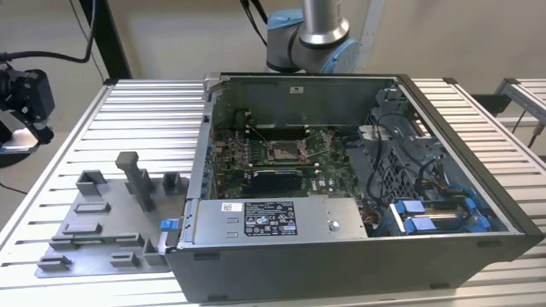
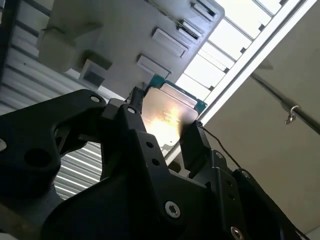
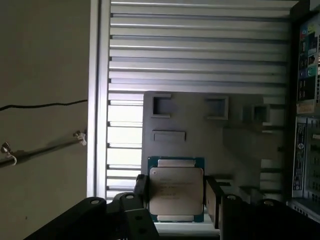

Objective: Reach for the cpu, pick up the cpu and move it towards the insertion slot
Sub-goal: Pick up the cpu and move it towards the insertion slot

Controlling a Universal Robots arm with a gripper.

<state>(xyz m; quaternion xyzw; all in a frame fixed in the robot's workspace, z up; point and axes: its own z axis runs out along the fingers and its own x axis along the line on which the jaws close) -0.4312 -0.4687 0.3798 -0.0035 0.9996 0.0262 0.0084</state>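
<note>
The cpu (image 3: 176,190) is a thin square chip with a silvery face and a green rim. It sits between the two black fingers of my gripper (image 3: 176,194), which is shut on two opposite edges. The second wrist view shows the cpu (image 2: 167,112) glinting between the fingers (image 2: 192,137), held clear above the grey fixture plate (image 3: 200,145). The insertion slot (image 1: 283,151), a shiny metal frame with a dark centre, lies on the green board (image 1: 328,173) inside the open computer case. The arm's black head (image 1: 25,96) hangs at the exterior view's far left, well away from the slot.
The computer case (image 1: 358,256) has tall walls, a power supply box (image 1: 273,220) and blue-latched drive caddies (image 1: 426,214). Grey fixture blocks (image 1: 137,179) stand on the plate at the exterior view's left. The slatted metal table (image 1: 145,121) ends near the arm's head.
</note>
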